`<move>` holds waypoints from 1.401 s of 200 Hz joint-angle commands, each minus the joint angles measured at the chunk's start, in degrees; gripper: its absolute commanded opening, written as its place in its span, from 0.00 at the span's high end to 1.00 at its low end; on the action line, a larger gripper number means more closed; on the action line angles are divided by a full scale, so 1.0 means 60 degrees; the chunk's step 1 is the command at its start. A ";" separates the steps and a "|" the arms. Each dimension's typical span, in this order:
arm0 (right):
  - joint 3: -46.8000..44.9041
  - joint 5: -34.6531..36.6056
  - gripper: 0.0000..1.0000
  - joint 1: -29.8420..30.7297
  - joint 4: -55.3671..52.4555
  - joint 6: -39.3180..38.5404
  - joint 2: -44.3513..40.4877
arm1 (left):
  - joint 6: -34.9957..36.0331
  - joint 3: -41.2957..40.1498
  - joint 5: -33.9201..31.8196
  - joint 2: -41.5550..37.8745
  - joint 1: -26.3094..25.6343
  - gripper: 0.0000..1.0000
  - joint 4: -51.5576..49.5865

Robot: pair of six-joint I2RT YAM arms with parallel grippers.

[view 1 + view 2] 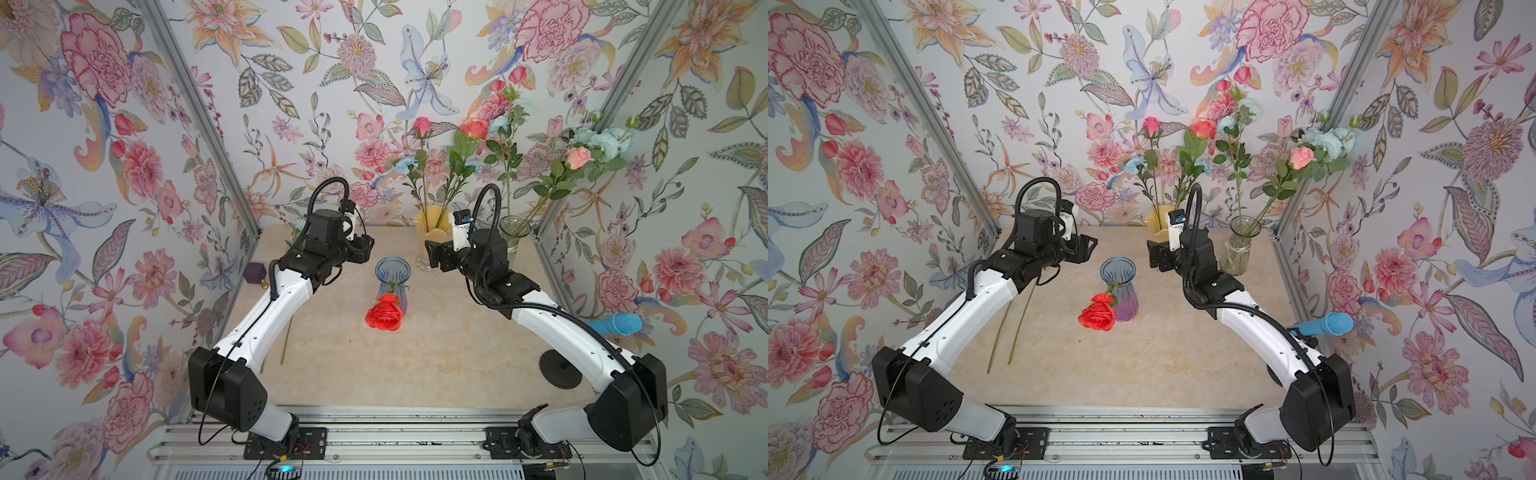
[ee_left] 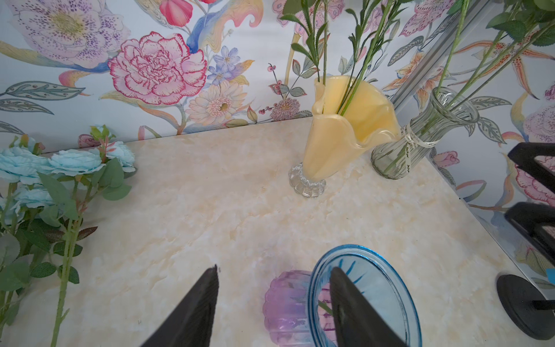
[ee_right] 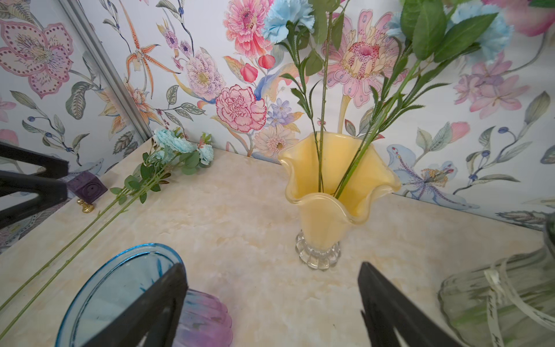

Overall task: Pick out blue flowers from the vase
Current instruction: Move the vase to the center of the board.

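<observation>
Left wrist view: left end effector (image 2: 274, 269) spread, empty, beside blue-rimmed purple glass vase (image 2: 285, 306); right end effector (image 3: 271, 266) spread too; pale blue fabric flowers (image 2: 72, 160) lie far-left.

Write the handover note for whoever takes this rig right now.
Left claw: open, empty, by the blue vase.
Right claw: open, empty, near the same vase, facing the yellow vase.
Done: blue sprays lie on the table at its far left. The blue vase holds only a red rose.
To pull: blue blooms in the yellow vase, and the blue cluster in the clear vase. Leave the pink and coral roses in place.
</observation>
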 commanded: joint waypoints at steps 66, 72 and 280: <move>0.0101 0.0756 0.08 0.0111 -0.0042 -0.1121 0.0072 | 0.0727 0.3364 -0.0802 0.2599 -0.1102 0.45 -0.3900; 0.0064 0.0736 0.08 0.0110 -0.0021 -0.1133 0.0039 | 0.0771 0.3732 -0.0913 0.2849 -0.1211 0.45 -0.4190; -0.0275 0.0237 0.07 -0.0240 0.0105 -0.0902 -0.0399 | 0.0981 0.4001 -0.1847 0.3543 -0.1566 0.62 -0.5531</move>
